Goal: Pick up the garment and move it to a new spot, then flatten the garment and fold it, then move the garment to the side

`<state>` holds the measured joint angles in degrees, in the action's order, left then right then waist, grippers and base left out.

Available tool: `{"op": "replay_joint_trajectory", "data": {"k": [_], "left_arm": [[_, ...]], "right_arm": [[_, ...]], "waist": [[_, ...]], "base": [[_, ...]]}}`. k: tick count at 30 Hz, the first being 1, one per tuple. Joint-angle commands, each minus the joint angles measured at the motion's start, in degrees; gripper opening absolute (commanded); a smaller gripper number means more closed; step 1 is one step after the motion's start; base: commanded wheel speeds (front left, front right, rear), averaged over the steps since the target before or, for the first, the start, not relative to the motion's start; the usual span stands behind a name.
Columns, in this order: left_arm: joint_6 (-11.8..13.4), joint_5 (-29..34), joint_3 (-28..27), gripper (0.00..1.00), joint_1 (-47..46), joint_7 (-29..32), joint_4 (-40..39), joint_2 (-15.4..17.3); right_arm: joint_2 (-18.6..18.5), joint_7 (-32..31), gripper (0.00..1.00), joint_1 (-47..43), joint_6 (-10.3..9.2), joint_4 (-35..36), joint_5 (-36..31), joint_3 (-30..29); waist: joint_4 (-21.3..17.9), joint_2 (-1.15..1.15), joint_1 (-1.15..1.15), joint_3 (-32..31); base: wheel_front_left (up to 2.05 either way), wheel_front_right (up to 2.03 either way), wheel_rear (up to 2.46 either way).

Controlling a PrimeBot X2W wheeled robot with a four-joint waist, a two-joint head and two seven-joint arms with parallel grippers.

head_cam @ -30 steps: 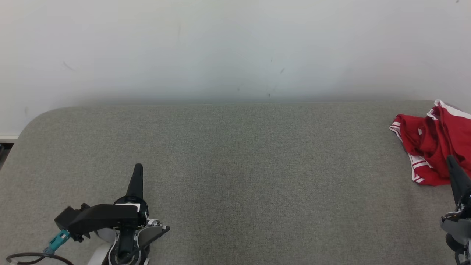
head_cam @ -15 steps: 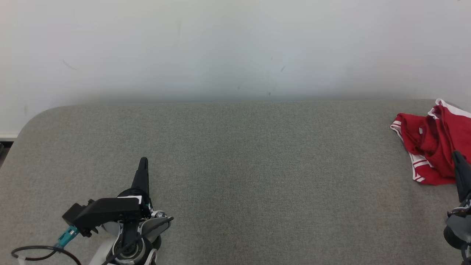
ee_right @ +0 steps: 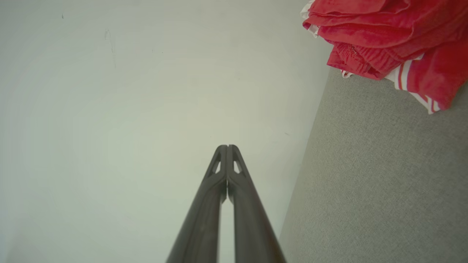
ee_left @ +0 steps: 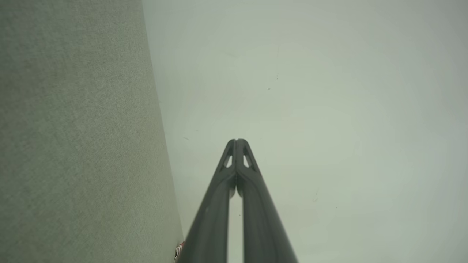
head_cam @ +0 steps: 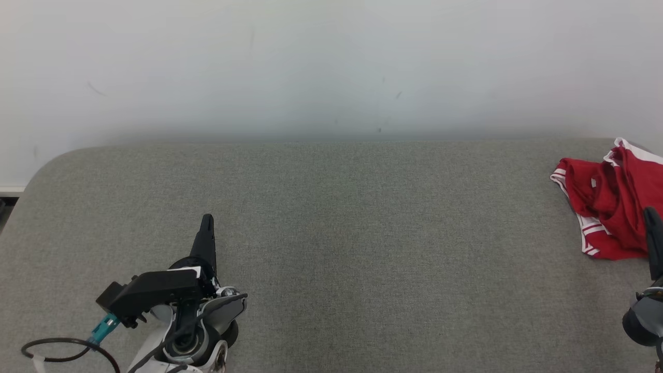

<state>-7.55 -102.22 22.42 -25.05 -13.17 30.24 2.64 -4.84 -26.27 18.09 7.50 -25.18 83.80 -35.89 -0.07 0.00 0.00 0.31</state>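
Observation:
The garment (head_cam: 611, 202) is red with white stripes along its hems and lies crumpled at the far right of the grey table (head_cam: 362, 233); the picture's right edge cuts it off. In the right wrist view the garment (ee_right: 395, 40) sits at the top right. My right gripper (head_cam: 653, 220) is at the right edge, just in front of the cloth, its fingertips pressed together and empty (ee_right: 227, 147). My left gripper (head_cam: 207, 220) stands over the left front of the table, far from the garment, also shut with nothing in it (ee_left: 237, 140).
A pale wall (head_cam: 331, 67) runs along the back of the table. The table's left corner (head_cam: 46, 166) is rounded. A black cable (head_cam: 57, 349) with a teal plug trails from my left wrist.
My left gripper has moved forward and a little to the right over the table. My right gripper has slid slightly rightward, toward the picture's edge. The garment lies as before.

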Motion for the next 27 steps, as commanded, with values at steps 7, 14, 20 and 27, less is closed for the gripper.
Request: {"op": "replay_joint_trajectory", "data": {"k": [7,14,20,27], "left_arm": [[-0.10,-0.32,-0.02,0.00,-0.59,-0.18,0.17,0.19],[-0.10,-0.33,-0.02,0.00,-0.58,-0.19,0.16,0.19],[-0.10,-0.33,-0.02,0.00,-0.58,-0.19,0.16,0.19],[-0.10,-0.33,-0.02,0.00,-0.58,-0.19,0.15,0.19]], "right_arm": [[-0.16,-0.01,0.00,0.29,-0.02,-0.01,0.49,-0.01],[-0.25,0.09,0.00,0.23,-0.02,-0.02,0.41,0.10],[-0.31,0.17,0.00,0.19,-0.02,-0.03,0.51,0.18],[-0.38,0.26,0.00,0.13,-0.02,-0.04,0.61,0.32]], "waist": [[0.00,0.00,0.00,0.00],[0.00,0.00,0.00,0.00],[0.00,0.00,0.00,0.00],[0.00,0.00,0.00,0.00]], "base": [[0.00,0.00,0.00],[0.00,0.00,0.00],[0.00,0.00,0.00],[0.00,0.00,0.00]]}}
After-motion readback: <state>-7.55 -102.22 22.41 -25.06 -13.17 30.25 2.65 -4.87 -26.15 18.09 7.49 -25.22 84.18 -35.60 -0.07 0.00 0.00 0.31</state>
